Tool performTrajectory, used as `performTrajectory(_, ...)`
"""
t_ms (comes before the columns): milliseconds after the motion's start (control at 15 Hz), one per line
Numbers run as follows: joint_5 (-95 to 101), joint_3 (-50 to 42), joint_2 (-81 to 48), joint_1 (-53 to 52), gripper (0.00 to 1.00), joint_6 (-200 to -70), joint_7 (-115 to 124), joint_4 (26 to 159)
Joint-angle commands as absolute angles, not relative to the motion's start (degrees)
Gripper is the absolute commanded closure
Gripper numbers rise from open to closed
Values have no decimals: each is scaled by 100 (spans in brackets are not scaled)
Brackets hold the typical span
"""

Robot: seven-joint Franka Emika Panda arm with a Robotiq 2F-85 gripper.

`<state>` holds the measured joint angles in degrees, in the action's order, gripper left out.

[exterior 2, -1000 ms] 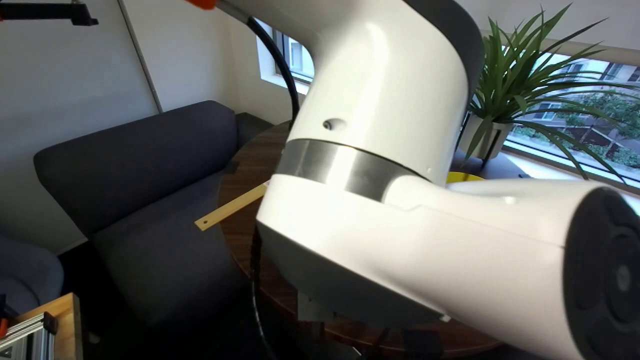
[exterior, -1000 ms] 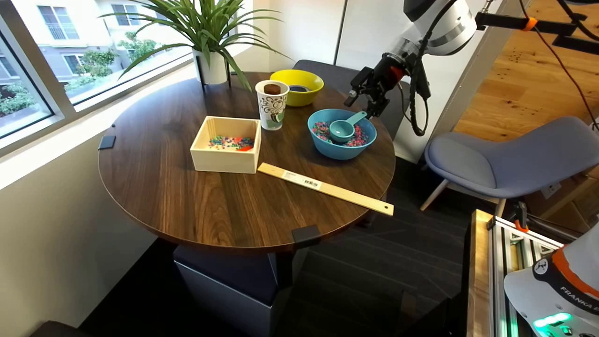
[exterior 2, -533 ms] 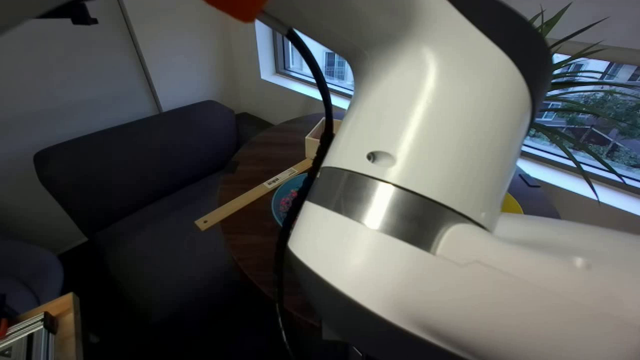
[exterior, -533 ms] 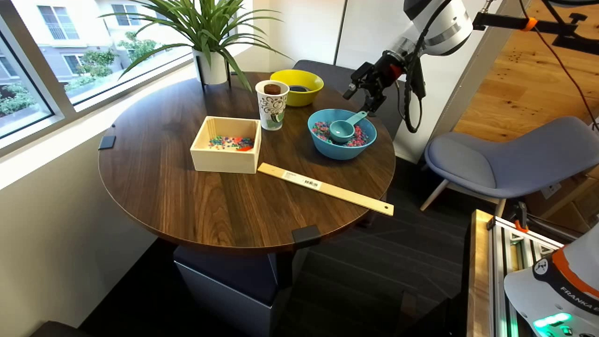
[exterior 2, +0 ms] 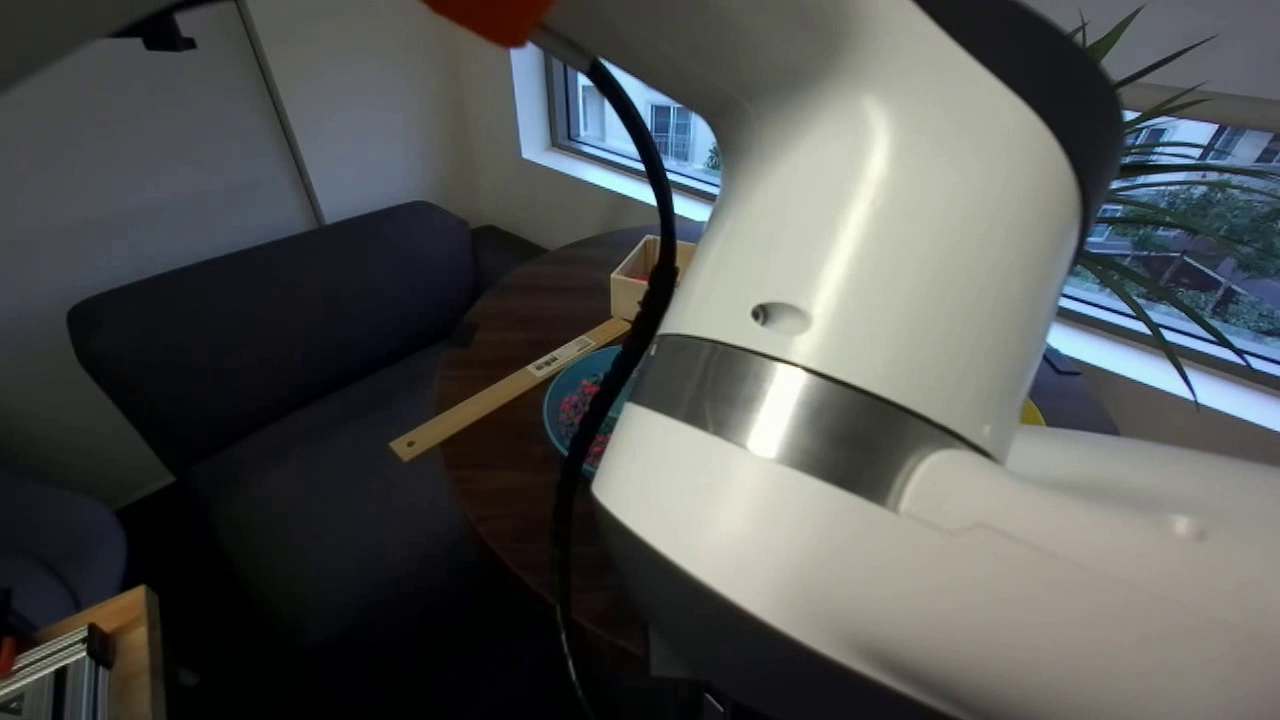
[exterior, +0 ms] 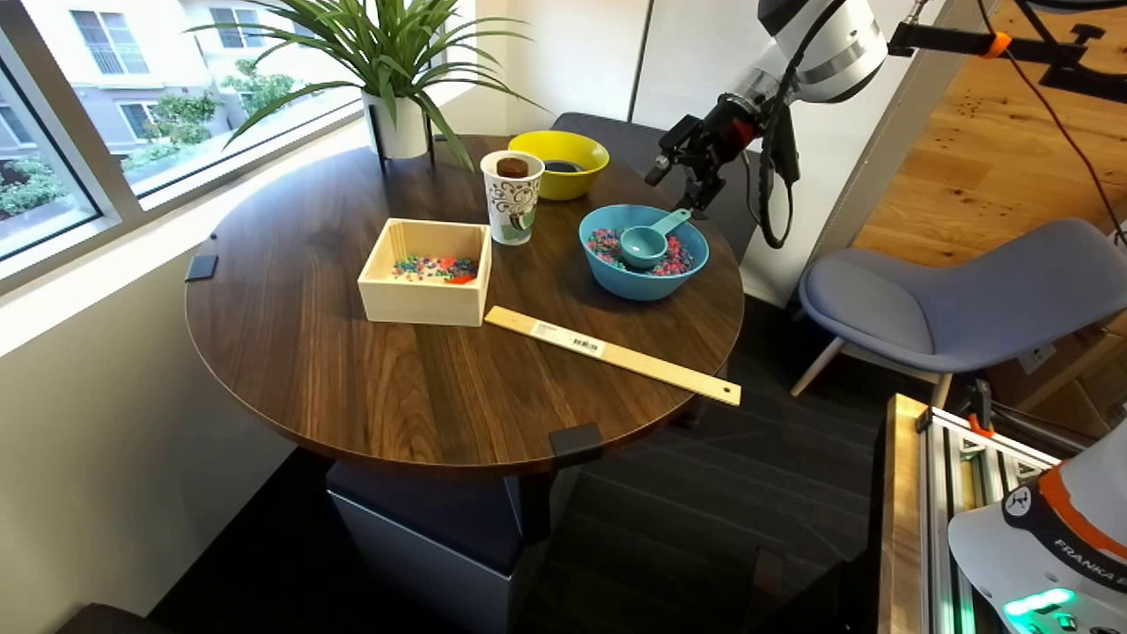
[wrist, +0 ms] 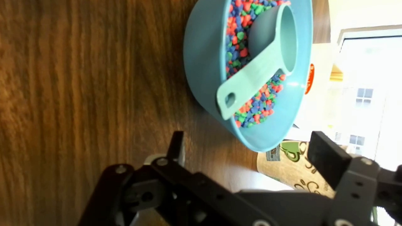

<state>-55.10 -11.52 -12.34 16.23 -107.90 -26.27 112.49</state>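
In an exterior view we see the Panda arm (exterior: 832,66) reaching in from the upper right, its wrist slanting down toward the round wooden table (exterior: 317,370), so that the Robotiq gripper (wrist: 248,144) hangs tilted near the rim of a light-blue bowl (exterior: 643,284). In an exterior view the arm's white links (exterior 2: 860,250) hide the gripper, and a black cable (exterior 2: 667,215) runs down alongside them. The jaws stand wide apart and have hold of nothing; the wrist view shows us both fingers (wrist: 328,157) apart from the bowl.

The teal measuring cup (wrist: 260,69) sits tilted in the light-blue bowl, on a bed of tiny red, blue and green pellets (wrist: 256,106). Its cup is round and deep, and its flat handle, with an oval hole at the end, crosses the rim toward the gripper.

We count one measuring cup; two bowls, the second a yellow bowl (exterior: 572,185) holding something dark; one patterned paper cup (exterior: 511,211) with a brown thing inside; one open wooden box (exterior: 423,304) containing coloured bits and an orange-red piece; one flat wooden strip (exterior: 625,354) with a barcode label, its end just beside the box; and one potted plant (exterior: 396,57) by the window.
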Motion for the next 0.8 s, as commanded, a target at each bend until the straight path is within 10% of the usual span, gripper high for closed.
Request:
performTrajectory(0, -5501, -1163, -1243, 1625, 0, -10765, -2620, 11226)
performTrajectory(733, -4867, -1039, -830, 1380, 0, -11165, -3374, 11347)
